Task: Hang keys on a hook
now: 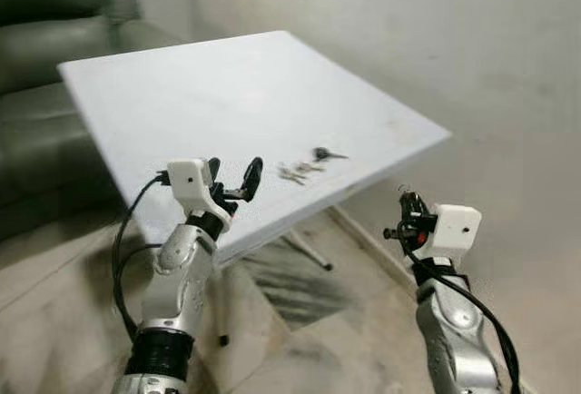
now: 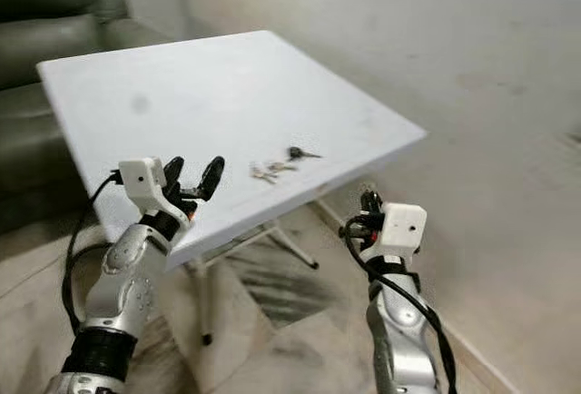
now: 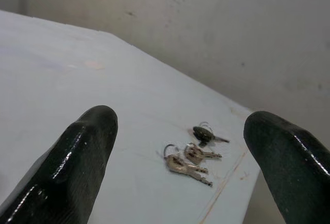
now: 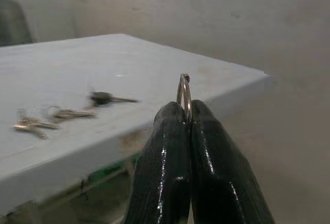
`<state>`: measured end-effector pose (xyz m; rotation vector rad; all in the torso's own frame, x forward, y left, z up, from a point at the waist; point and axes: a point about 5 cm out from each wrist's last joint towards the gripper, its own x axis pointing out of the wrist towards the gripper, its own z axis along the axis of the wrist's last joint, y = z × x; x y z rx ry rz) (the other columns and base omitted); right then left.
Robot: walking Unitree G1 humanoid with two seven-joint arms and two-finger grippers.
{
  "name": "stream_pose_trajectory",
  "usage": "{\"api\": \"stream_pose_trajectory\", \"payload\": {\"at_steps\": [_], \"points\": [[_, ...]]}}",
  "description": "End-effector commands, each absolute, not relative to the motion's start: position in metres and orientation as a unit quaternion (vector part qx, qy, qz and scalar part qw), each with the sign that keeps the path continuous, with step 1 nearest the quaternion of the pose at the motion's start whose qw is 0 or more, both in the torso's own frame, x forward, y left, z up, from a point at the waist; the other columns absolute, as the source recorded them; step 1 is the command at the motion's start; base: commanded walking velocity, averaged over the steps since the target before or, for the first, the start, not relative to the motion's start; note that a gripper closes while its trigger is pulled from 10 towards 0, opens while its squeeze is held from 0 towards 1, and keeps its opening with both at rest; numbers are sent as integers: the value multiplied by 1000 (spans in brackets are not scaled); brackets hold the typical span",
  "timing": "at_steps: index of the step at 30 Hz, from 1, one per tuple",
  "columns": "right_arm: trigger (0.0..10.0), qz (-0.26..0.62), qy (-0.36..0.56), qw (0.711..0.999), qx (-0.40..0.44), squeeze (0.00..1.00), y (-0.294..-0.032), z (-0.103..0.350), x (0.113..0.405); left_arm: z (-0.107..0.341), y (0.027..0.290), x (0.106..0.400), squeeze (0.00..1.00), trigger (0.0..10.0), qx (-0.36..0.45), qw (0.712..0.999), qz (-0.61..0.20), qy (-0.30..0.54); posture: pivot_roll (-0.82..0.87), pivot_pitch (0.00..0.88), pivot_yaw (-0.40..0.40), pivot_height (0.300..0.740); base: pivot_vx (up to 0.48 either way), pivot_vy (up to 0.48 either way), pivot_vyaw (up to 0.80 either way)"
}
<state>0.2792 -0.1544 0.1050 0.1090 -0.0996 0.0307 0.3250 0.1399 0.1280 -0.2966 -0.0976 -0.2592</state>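
Note:
Several loose keys [image 1: 300, 172] lie near the front right edge of the white table [image 1: 227, 94], two silver ones and a black-headed key [image 1: 322, 152]. My left gripper [image 1: 234, 179] is open just above the table's front edge, a short way left of the keys [image 3: 188, 161], pointing at them. My right gripper [image 1: 408, 205] is off the table's right corner, over the floor and higher than the tabletop. It is shut on a thin metal key ring [image 4: 184, 91] that sticks up from its fingertips [image 4: 175, 115].
A dark green sofa [image 1: 45, 58] stands behind and left of the table. A pale wall [image 1: 454, 31] runs along the right side. The table's metal legs [image 1: 309, 251] reach down to the marbled floor [image 1: 345, 339] between my arms.

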Motion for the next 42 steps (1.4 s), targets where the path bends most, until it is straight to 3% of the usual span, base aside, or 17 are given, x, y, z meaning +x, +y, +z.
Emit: {"api": "stream_pose_trajectory", "payload": {"at_steps": [1,42], "points": [[10000,4,-56,997,48,0,-162,108,280,130,130,326,0,10000,-148,978,-141,-48,3,0,-57,740,0,0,-769],[10000,-21,-81,996,33,0,-178,121,294,141,123,337,0,10000,-114,980,-158,-45,-12,0,-27,740,0,0,-768]]}}
